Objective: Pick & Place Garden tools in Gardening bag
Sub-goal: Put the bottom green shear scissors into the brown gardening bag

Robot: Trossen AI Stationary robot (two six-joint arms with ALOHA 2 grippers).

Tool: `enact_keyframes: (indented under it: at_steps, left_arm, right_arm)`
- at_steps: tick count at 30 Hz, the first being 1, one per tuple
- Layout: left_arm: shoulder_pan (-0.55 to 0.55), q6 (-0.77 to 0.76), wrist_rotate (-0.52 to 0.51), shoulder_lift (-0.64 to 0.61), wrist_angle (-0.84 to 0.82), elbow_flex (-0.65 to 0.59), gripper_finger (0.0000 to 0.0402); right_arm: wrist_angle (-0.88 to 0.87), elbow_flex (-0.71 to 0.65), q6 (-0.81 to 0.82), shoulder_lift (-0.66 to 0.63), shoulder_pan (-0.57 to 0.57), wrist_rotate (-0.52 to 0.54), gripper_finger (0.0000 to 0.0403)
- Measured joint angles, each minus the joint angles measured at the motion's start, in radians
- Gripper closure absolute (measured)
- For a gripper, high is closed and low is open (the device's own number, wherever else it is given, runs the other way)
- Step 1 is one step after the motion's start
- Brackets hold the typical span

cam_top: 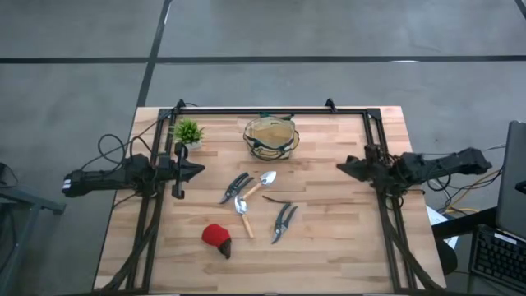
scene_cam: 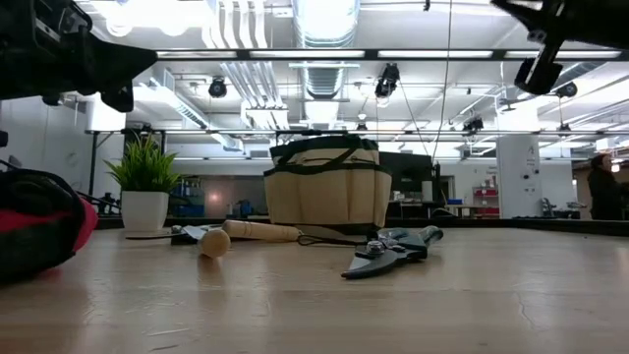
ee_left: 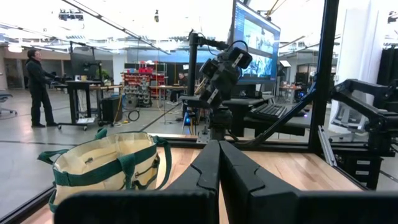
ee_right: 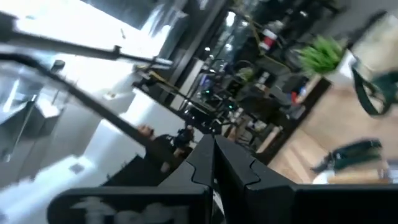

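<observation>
The tan gardening bag (cam_top: 271, 137) with dark trim stands upright at the far middle of the table and also shows in the low view (scene_cam: 329, 187). In front of it lie the garden tools flat on the wood: two dark-handled pruners (cam_top: 236, 187) (cam_top: 284, 222), two wooden-handled trowels (cam_top: 261, 184) (cam_top: 243, 212) and a red rounded dark-tipped item (cam_top: 218, 237). My left gripper (cam_top: 200, 171) is shut at the table's left side, above the wood and pointing toward the middle. My right gripper (cam_top: 339, 167) is shut at the right side, raised and rolled, also pointing inward. Neither touches anything.
A small green potted plant (cam_top: 188, 131) stands at the far left beside the bag. A dark metal frame (cam_top: 263, 110) runs along the far edge and down both sides of the table. Bare wood lies near the front edge (cam_top: 329, 263). A person (ee_left: 37, 87) stands in the room beyond.
</observation>
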Motion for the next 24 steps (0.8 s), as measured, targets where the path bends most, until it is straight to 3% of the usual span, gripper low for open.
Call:
enact_keyframes:
  at_steps: [4,10,14,24]
  left_arm:
    - [0.0,0.0,0.0,0.0,-0.001,0.0,0.0392]
    - [0.0,0.0,0.0,0.0,-0.001,0.0,0.0392]
    - [0.0,0.0,0.0,0.0,-0.001,0.0,0.0392]
    - [0.0,0.0,0.0,0.0,-0.003,0.0,0.0392]
  right_arm:
    - [0.059,0.0,0.032,0.068,-0.001,0.048,0.0394]
    - [0.096,0.002,0.067,0.171,-0.003,0.022,0.0394]
    - [0.1,0.075,0.077,0.306,0.002,0.009,0.0394]
    - [-0.365,0.475,0.025,0.717,0.001,0.008,0.0394]
